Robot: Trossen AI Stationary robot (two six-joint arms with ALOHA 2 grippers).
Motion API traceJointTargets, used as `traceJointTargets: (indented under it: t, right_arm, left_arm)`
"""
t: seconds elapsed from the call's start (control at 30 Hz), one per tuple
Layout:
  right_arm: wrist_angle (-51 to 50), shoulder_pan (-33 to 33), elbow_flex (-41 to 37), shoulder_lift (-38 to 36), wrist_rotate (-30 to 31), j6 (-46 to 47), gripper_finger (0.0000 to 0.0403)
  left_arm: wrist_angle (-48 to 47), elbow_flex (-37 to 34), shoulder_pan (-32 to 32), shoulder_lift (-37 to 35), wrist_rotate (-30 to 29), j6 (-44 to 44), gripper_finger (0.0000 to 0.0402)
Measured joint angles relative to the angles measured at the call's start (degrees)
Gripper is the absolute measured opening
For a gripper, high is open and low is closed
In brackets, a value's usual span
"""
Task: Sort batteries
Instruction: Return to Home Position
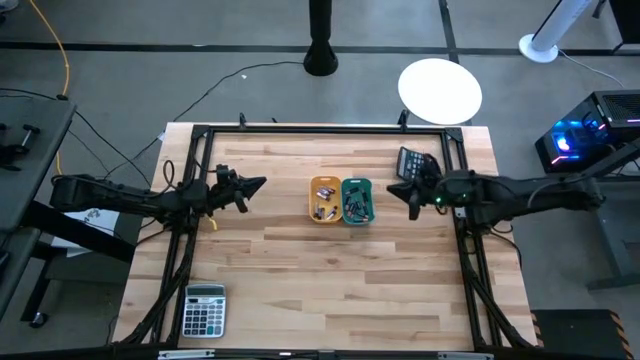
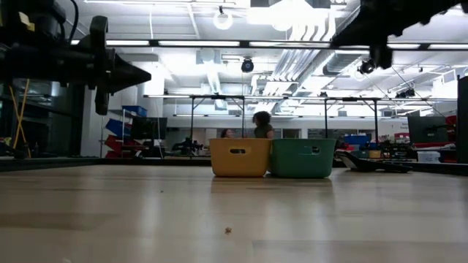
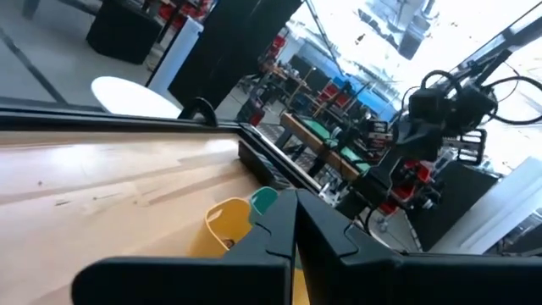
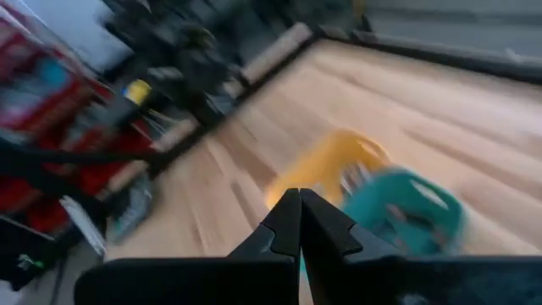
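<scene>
Batteries (image 1: 322, 209) in yellow tray (image 1: 312, 199), teal tray (image 1: 372, 200)

The left arm (image 1: 120, 195) reaches in level from the left edge of the worktop, wrist straight, and the left jaws are pressed together tip to tip, pointing toward the middle. The right arm (image 1: 540, 190) comes in from the right edge in the mirrored pose, stretched out level, and the right jaws are likewise closed into a single point facing inward. Both sets of jaws hang high above the worktop, well apart from each other, holding nothing
</scene>
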Motion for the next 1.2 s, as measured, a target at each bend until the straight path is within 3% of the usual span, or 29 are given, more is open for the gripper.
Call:
traceJointTargets:
  t: [0.2,0.33,0.43,0.53,0.83,1.0,1.2]
  right_arm:
    - [38.1,-4.0,-17.3,0.4,-5.0,-2.2,0.0]
    - [52.5,-7.5,-23.8,-0.7,-11.6,-8.4,0.0]
    - [52.8,-8.2,-26.3,-1.8,-18.4,-14.4,0.0]
    - [50.7,-8.2,-27.5,-2.7,-21.5,-18.2,0.0]
    - [42.0,-8.3,-28.1,-2.9,-20.3,-23.5,0.0]
    - [35.7,-6.9,-28.1,-2.7,-20.8,-26.8,0.0]
    - [35.5,-5.9,-28.1,-2.8,-20.4,-33.4,0.0]
  left_arm:
    - [-0.1,0.0,0.0,0.0,0.0,0.0,0.0001]
    - [-1.5,0.0,0.0,-0.8,0.0,0.0,0.0001]
    - [-3.2,0.1,0.0,-3.7,0.0,0.0,0.0001]
    - [-8.0,0.0,0.0,-8.8,-0.1,-0.1,0.0001]
    - [-19.3,0.0,-0.1,-27.4,-0.1,-0.1,0.0001]
    - [-22.0,0.0,-0.1,-36.9,-0.1,-0.1,0.0001]
    - [-23.6,0.0,0.0,-44.6,-0.1,-0.1,0.0001]
